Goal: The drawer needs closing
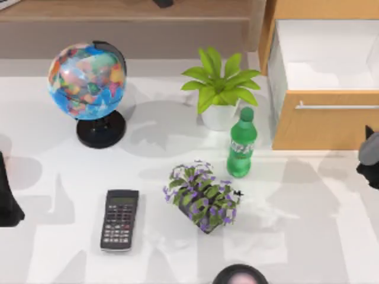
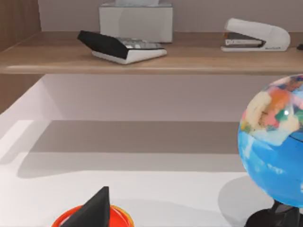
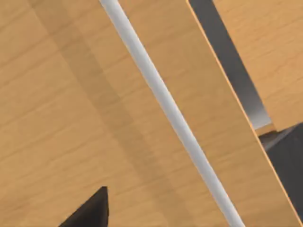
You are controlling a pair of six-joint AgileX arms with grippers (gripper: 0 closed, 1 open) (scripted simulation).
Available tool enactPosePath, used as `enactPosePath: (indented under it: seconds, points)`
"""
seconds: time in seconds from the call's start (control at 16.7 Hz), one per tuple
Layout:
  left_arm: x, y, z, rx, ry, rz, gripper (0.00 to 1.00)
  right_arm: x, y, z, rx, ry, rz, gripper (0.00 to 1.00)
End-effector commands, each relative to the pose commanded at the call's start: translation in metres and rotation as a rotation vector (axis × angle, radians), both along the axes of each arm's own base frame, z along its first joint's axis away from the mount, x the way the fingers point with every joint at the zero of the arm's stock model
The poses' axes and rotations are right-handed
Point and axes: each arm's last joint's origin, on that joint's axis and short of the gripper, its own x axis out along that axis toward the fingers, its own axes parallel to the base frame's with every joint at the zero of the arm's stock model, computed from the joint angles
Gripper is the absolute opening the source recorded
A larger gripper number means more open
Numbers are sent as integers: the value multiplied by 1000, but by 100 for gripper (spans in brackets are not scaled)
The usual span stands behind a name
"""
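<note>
The drawer [image 1: 323, 89] stood pulled out at the top view's far right corner of the table [image 1: 59, 236]. Its tan wood front faced the table and its white inside was bare. A thin silver bar handle [image 1: 337, 107] ran across the front.

My right gripper [image 1: 368, 155] sat at the right edge of the table, just in front of the drawer front and close to it. I could not tell if it was open or shut, or if it held anything. My left arm [image 1: 7, 198] was parked at the left edge of the table.

A green soda bottle [image 1: 241, 143] stood near the drawer's left corner, with a potted green plant [image 1: 219, 89] just behind it. A pot of purple flowers [image 1: 203, 196] sat in the middle of the table, and a black calculator [image 1: 119, 219] lay to its left. A globe [image 1: 89, 83] stood at the back left. None of these was between my right gripper and the drawer front.

My right wrist view showed the wood front [image 3: 71, 118] up close, with the handle [image 3: 165, 104] slanting across it and 1 dark fingertip [image 3: 90, 210] low in the picture.

My left wrist view showed the long wooden shelf [image 2: 142, 59] with a second black calculator [image 2: 120, 46], a white box [image 2: 136, 21] and a white stapler [image 2: 258, 35] on it, plus the globe [image 2: 272, 156] at the side.
</note>
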Motion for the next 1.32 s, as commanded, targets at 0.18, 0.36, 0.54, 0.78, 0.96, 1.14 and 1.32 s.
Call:
enactPosePath:
  seconds: [0.18,0.36,0.54,0.78,0.96,1.14,1.32]
  points:
    - [0,0,0,0,0,0,100,-4,23,-14,-231,-65,-10,100]
    - [0,0,0,0,0,0,100,-7,38,-23,-406,-120,-38,100]
    - [0,0,0,0,0,0,100,-10,48,-27,-506,-155,-61,100]
    - [0,0,0,0,0,0,100,-10,50,-28,-526,-162,-66,100]
    - [0,0,0,0,0,0,100,-9,49,-29,-527,-157,-66,100]
    - [0,0,0,0,0,0,100,2,50,-28,-526,-162,-66,100]
    - [0,0,0,0,0,0,100,14,50,-28,-526,-162,-66,100]
